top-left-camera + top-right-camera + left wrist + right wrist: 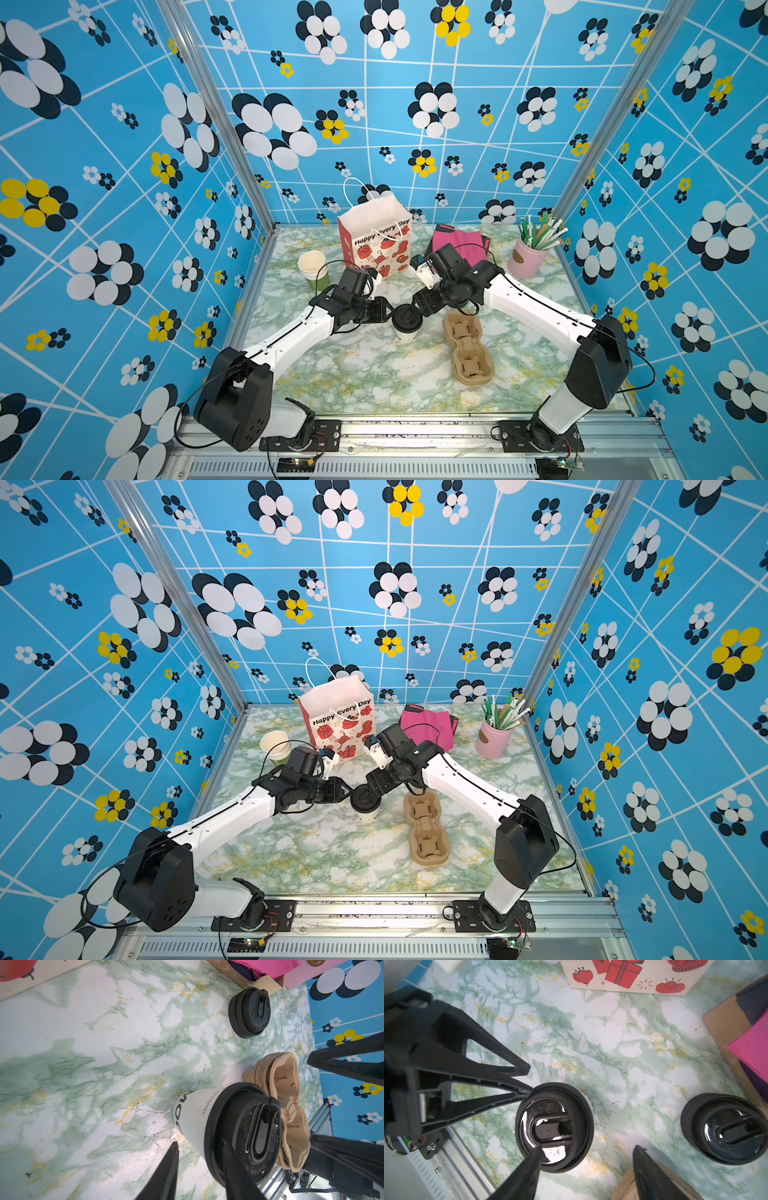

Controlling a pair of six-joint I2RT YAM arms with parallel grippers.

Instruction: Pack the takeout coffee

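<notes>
1. Left wrist view: the left tool [200, 1144] runs off the bottom edge. One of its fingers [234, 1167] crosses the takeout coffee [193, 1118] and hides part of the lid.
2. The cup's lettering wraps out of sight; I can read "COFFEE" and part of the large letters.
3. Right wrist view: the right tool [587, 1147] is cut off at the bottom edge. Its fingertip [536, 1153] covers part of the lid, and the lid hides almost all of the cup's body.
4. Same view: the loose lid [724, 1128] is clipped at the right edge and the gift bag [633, 976] at the top edge. The cup carrier [623, 1190] sits mostly behind a finger.
5. Both top views: too small for me to call whether either tool touches the lid.
</notes>
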